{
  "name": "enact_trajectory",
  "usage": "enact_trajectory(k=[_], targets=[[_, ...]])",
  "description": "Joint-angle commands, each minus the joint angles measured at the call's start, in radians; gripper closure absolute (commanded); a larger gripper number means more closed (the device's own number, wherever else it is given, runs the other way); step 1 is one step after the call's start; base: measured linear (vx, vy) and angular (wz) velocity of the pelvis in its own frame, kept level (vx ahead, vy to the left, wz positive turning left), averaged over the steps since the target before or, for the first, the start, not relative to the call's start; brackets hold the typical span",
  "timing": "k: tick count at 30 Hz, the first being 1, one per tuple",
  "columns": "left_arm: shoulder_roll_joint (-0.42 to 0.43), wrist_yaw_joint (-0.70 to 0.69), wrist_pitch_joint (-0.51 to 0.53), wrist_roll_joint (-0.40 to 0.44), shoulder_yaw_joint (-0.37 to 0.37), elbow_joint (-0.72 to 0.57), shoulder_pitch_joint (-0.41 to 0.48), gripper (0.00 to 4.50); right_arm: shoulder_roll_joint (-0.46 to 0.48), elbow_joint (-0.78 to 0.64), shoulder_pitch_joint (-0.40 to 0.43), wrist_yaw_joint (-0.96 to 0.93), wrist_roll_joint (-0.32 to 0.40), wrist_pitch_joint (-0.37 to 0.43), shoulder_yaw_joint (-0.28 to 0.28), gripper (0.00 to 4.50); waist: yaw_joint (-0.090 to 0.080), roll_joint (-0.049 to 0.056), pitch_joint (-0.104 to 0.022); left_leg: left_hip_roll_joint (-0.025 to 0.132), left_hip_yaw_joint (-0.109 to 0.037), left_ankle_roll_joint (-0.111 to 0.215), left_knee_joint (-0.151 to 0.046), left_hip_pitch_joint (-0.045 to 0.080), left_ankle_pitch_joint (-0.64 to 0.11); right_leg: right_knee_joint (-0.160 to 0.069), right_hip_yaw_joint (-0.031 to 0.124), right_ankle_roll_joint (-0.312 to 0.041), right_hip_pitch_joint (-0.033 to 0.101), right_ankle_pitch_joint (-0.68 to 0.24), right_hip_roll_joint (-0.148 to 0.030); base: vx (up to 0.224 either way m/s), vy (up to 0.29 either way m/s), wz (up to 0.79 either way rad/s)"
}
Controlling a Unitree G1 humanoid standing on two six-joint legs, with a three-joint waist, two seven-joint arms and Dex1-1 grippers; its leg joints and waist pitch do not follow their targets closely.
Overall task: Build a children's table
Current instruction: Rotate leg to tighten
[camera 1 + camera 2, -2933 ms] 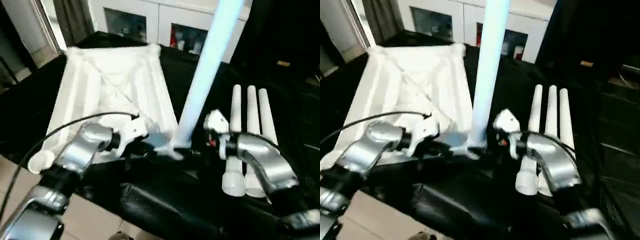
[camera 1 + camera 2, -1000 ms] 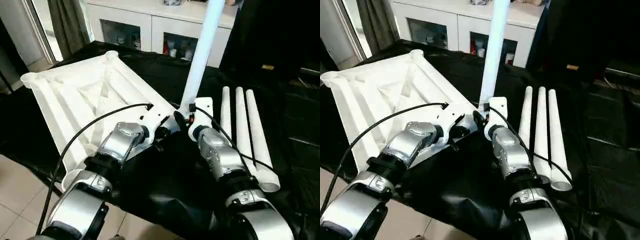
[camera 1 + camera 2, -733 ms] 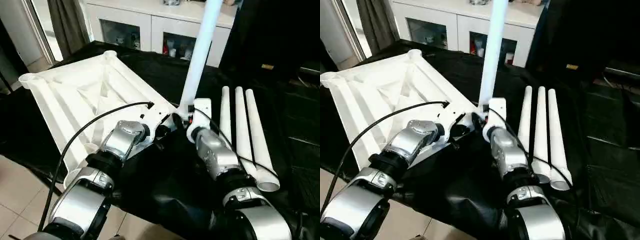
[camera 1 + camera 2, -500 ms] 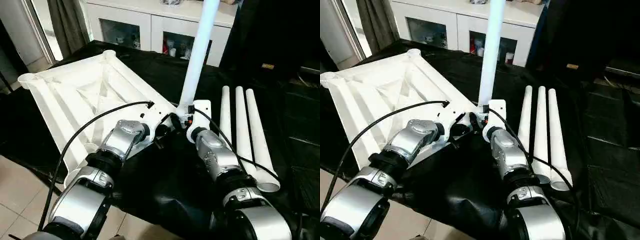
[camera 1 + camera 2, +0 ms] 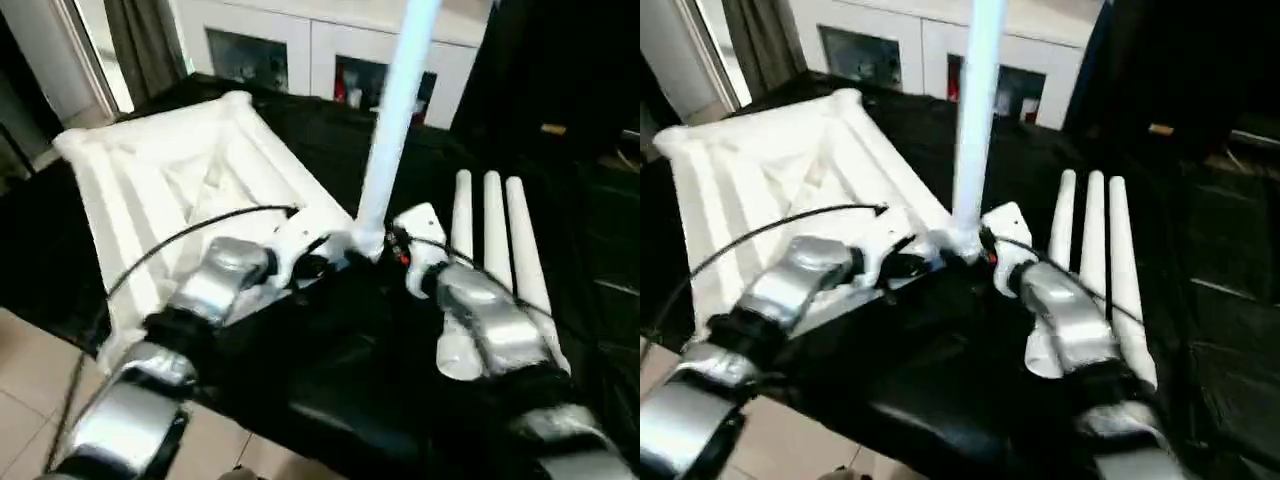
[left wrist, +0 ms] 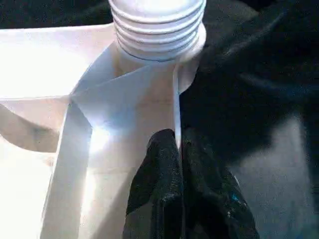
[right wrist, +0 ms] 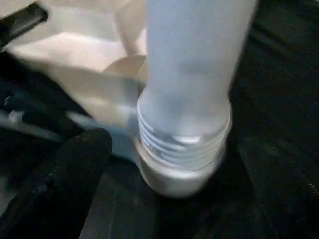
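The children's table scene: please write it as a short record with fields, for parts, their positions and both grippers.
tabletop: white tabletop, underside up, on the black cloth
standing leg: one white leg upright in the tabletop's near corner socket, threads visible at its base
spare legs: three loose legs side by side on the cloth, on the robot's right
left gripper: left gripper shut on a thin rib of the tabletop near the socket
right gripper: right gripper open, beside the base of the standing leg
background: white cabinet with glass doors

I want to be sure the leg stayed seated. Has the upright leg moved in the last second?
No. The upright leg still stands in the same corner socket of the tabletop, left of the three loose legs, as before.
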Motion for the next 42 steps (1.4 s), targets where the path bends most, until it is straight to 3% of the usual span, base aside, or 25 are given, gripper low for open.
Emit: enact_trajectory(k=[1,3,8,9,11,20,25,35,42], targets=[[0.009,-0.072,-0.022,-0.019,-0.029,-0.023,0.037,4.5,-0.02,-0.06,0.009,0.053,0.018,0.022,0.015,0.03,0.004,0.0,-0.065,0.052,-0.015,0.086,-0.058,-0.001,-0.085,-0.059,0.053,-0.238,0.063,-0.012,-0.091,0.0,0.0,0.0],[0.046,-0.154,-0.037,-0.04,-0.04,-0.085,0.067,4.5,-0.063,-0.11,0.026,0.102,0.037,0.045,0.023,0.03,0.003,0.0,-0.064,0.052,-0.014,0.089,-0.058,-0.002,-0.078,-0.056,0.054,-0.251,0.063,0.02,-0.09,0.0,0.0,0.0],[0.111,-0.274,-0.025,-0.066,-0.064,-0.187,0.116,4.5,-0.125,-0.174,0.049,0.211,0.061,0.076,0.039,0.03,0.005,0.003,-0.062,0.055,-0.013,0.067,-0.061,0.004,-0.126,-0.063,0.053,-0.251,0.06,-0.062,-0.09,0.0,0.0,0.0],[0.12,-0.292,-0.024,-0.071,-0.066,-0.203,0.123,4.5,-0.134,-0.185,0.053,0.229,0.064,0.082,0.045,0.03,0.007,0.002,-0.061,0.057,-0.015,0.066,-0.062,-0.001,-0.114,-0.059,0.054,-0.246,0.064,-0.05,-0.092,0.0,0.0,0.0],[0.133,-0.313,-0.019,-0.076,-0.071,-0.229,0.135,4.5,-0.15,-0.207,0.063,0.263,0.066,0.098,0.063,0.03,0.006,0.004,-0.062,0.055,-0.012,0.071,-0.06,0.004,-0.112,-0.06,0.053,-0.249,0.058,-0.045,-0.088,0.0,0.0,0.0],[0.143,-0.323,-0.002,-0.076,-0.073,-0.268,0.151,4.5,-0.158,-0.24,0.074,0.295,0.069,0.128,0.095,0.03,0.013,0.001,-0.066,0.051,-0.012,0.06,-0.056,0.001,-0.089,-0.056,0.053,-0.242,0.062,-0.039,-0.088,0.0,0.0,0.0],[0.142,-0.322,0.003,-0.072,-0.069,-0.27,0.151,4.5,-0.164,-0.254,0.079,0.309,0.079,0.146,0.099,0.65,0.013,0.001,-0.067,0.051,-0.012,0.073,-0.053,0.0,-0.067,-0.05,0.051,-0.252,0.062,0.007,-0.087,0.0,0.0,0.0],[0.147,-0.32,0.013,-0.069,-0.068,-0.276,0.16,4.5,-0.168,-0.271,0.091,0.323,0.082,0.165,0.108,1.34,0.014,-0.001,-0.068,0.049,-0.012,0.076,-0.051,-0.001,-0.062,-0.049,0.051,-0.251,0.064,0.009,-0.087,0.0,0.0,0.0],[0.118,-0.255,0.035,-0.063,-0.046,-0.249,0.149,4.5,-0.115,-0.198,0.096,0.223,0.05,0.142,0.093,1.8,0.01,-0.001,-0.064,0.048,-0.012,0.06,-0.052,-0.001,-0.086,-0.055,0.051,-0.247,0.06,-0.045,-0.088,0.0,0.0,0.0]])
